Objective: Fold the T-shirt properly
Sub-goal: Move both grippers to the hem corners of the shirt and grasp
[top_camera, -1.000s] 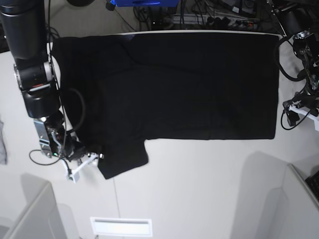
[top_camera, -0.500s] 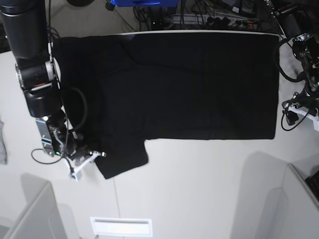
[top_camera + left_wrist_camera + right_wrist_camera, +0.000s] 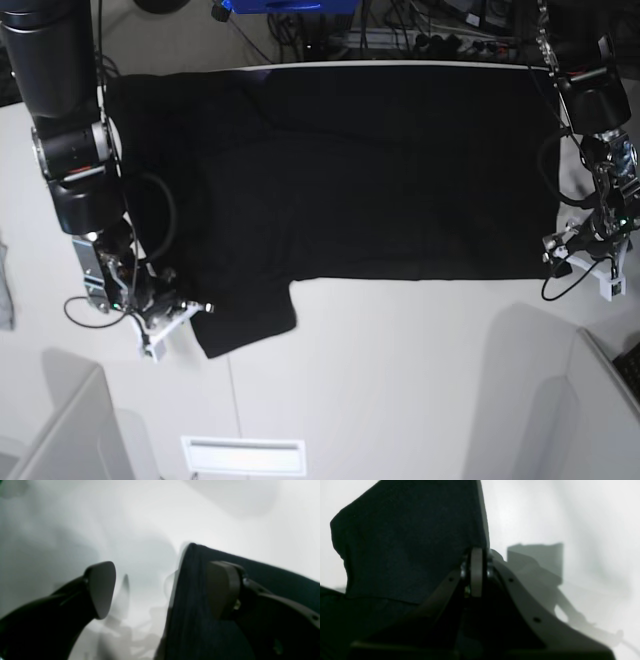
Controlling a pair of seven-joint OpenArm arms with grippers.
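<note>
The large plain black short-sleeved cotton-like T-shirt (image 3: 370, 170) lies spread flat on the pale white surface (image 3: 400, 380), filling its far half, with the long axis running left to right in the base view: sleeves and shoulders lie toward the left, the straight hem toward the right, and one sleeve (image 3: 245, 320) juts out toward the near side at the lower left. No print shows, so the printed face is probably turned down. The right end effector (image 3: 190, 310), at the left of the base view, has its fingers pressed fully together at the outer edge of that near sleeve; the right wrist view shows the black cloth rising just behind the closed tips, so it appears to have the sleeve edge pinched, though the exact contact is hidden. The left end effector (image 3: 160, 590), at the right of the base view by the near hem corner, stands wide apart, one pad (image 3: 220, 590) over the cloth and the other (image 3: 102, 587) over bare surface, holding nothing. The fabric looks light, soft and limp: it will drape and crease readily and offers no stiffness, so it is best taken at edges and corners, such as sleeve tips and hem corners, and lifted evenly so the layers do not bunch.
</note>
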